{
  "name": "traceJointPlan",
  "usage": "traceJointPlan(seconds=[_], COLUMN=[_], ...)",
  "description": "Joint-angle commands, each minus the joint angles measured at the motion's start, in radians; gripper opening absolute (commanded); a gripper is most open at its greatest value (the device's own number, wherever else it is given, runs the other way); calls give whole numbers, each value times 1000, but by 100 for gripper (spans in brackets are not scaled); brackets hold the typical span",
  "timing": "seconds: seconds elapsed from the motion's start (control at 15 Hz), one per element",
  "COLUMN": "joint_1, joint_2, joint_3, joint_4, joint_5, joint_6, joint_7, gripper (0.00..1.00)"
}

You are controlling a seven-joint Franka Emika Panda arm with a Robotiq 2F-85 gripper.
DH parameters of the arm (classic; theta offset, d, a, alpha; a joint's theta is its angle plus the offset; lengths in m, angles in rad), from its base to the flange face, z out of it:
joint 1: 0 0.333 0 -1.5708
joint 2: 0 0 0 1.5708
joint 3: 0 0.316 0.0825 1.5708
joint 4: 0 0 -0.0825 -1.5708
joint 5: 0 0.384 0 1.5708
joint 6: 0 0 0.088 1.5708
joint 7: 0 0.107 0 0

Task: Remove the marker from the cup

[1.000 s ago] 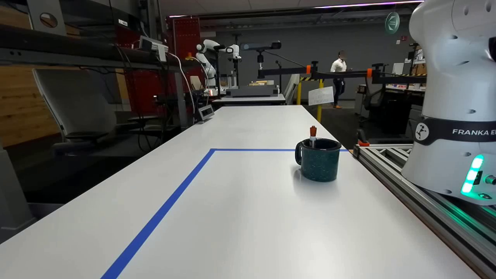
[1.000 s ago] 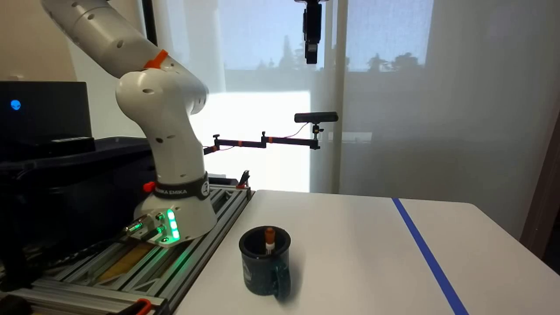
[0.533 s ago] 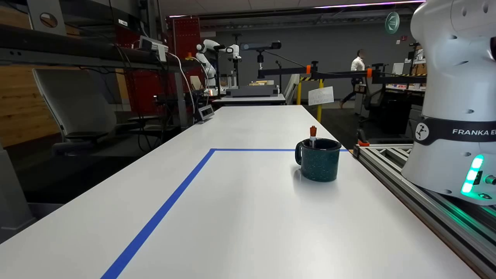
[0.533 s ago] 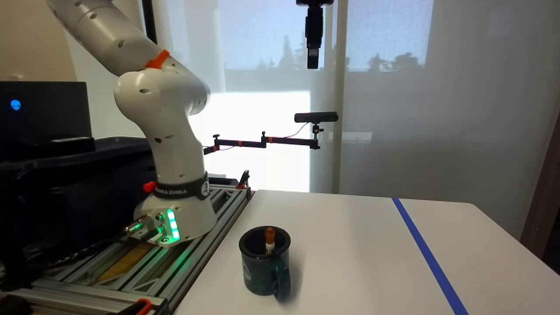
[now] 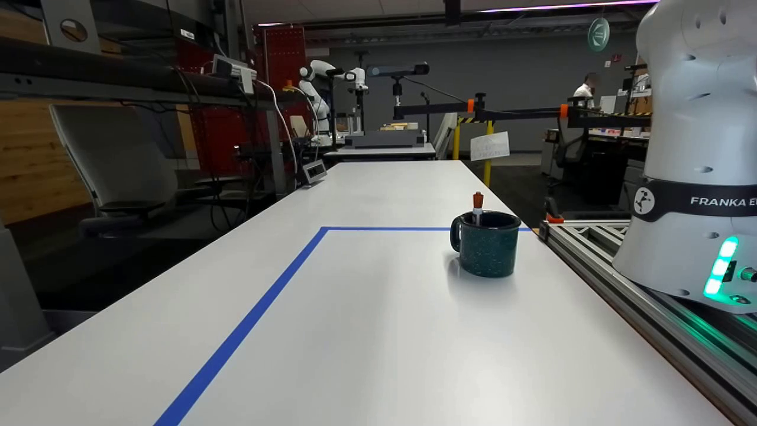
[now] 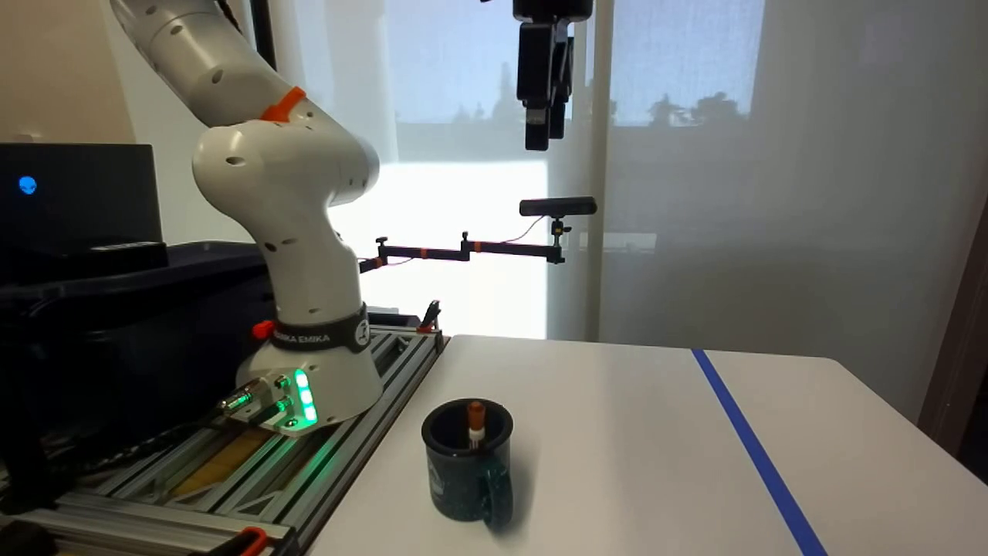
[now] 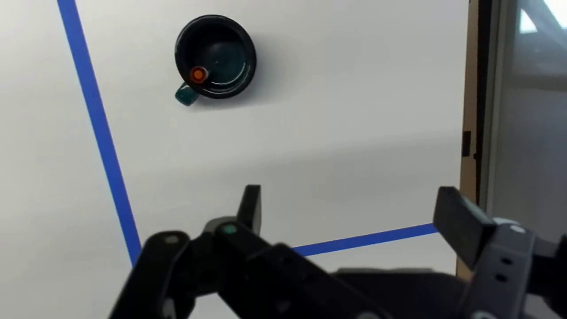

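The dark teal cup [image 5: 488, 254] stands upright on the white table and also shows in an exterior view [image 6: 455, 483] and the wrist view [image 7: 230, 57]. The marker [image 5: 478, 203] stands in it, its orange-red end above the rim on the handle side, also seen in an exterior view [image 6: 476, 419] and the wrist view [image 7: 198, 74]. Its lower part is hidden inside the cup. My gripper [image 6: 545, 143] hangs high above the table, apart from the cup. In the wrist view its fingers [image 7: 350, 192] are wide apart with nothing between them; the cup lies up and left of them.
Blue tape [image 5: 254, 316] marks lines on the white table [image 5: 390, 355]. A camera on a black jointed bar [image 6: 557, 207] stands out over the far side. Metal rails [image 5: 627, 307] run beside the table under the arm base. A person [image 5: 584, 89] is in the background.
My gripper has come lower and nearer to the camera in an exterior view and has turned, so both fingers show. The cup and marker have not moved. The person has moved right.
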Motion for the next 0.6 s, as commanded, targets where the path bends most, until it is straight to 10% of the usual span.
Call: traceJointPlan(seconds=[0.0, 0.53], joint_1=[-42, -80], joint_2=[-15, 2], joint_3=[-24, -74], joint_4=[-72, -228], joint_5=[-59, -124], joint_6=[60, 247], joint_7=[-3, -40], gripper=[100, 100])
